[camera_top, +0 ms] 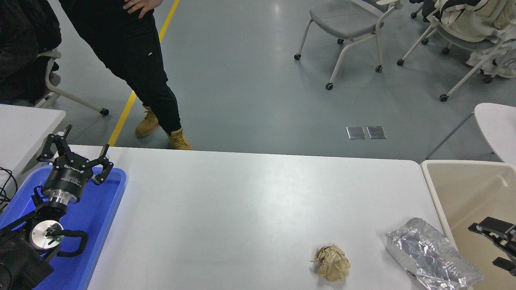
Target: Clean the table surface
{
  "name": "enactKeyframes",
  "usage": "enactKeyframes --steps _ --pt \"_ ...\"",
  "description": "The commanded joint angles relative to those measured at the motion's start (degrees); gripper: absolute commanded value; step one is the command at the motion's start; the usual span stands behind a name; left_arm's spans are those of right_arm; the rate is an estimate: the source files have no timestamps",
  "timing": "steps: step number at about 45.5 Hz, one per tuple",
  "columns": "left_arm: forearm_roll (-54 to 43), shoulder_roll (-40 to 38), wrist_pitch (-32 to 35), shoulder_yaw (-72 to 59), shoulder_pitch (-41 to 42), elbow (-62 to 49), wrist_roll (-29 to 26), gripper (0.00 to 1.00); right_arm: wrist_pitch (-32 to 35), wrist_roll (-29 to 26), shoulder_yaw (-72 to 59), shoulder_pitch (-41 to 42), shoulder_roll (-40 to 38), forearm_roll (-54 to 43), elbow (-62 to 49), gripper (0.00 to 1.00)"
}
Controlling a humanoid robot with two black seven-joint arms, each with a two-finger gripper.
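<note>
The white table surface fills the middle of the head view. A crumpled brown paper ball lies on it near the front right. A crinkled silver foil bag lies just right of the ball, at the table's right end. My right gripper comes in from the right edge, open and empty, over the beige bin and right of the foil bag. My left gripper is parked at the lower left, open and empty, above the blue tray.
A beige plastic bin stands at the table's right end. A blue tray sits at the left end. A person in black trousers stands beyond the far left edge. Wheeled chairs stand further back. A smaller white table is at far left.
</note>
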Motion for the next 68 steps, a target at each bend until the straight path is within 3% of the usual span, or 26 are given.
enactKeyframes --steps 1,20,53,59,68 --pt "0.00 0.00 0.00 0.00 0.04 0.00 0.00 1.00 0.73 -4.26 -6.35 0.02 -1.96 -0.92 1.36 0.99" --pt "0.00 0.00 0.00 0.00 -0.05 0.00 0.00 1.00 0.55 -9.80 -6.61 0.20 4.89 -0.05 0.49 0.99" --pt "0.00 0.00 0.00 0.00 0.04 0.00 0.00 1.00 0.73 -10.59 -6.61 0.37 17.11 0.57 -13.66 0.99" --pt "0.00 0.00 0.00 0.00 0.04 0.00 0.00 1.00 0.73 -10.59 -6.61 1.43 19.39 0.39 -16.12 0.97" --pt "0.00 0.00 0.00 0.00 0.04 0.00 0.00 1.00 0.82 -10.86 -6.70 1.78 20.80 -0.04 -16.92 0.87"
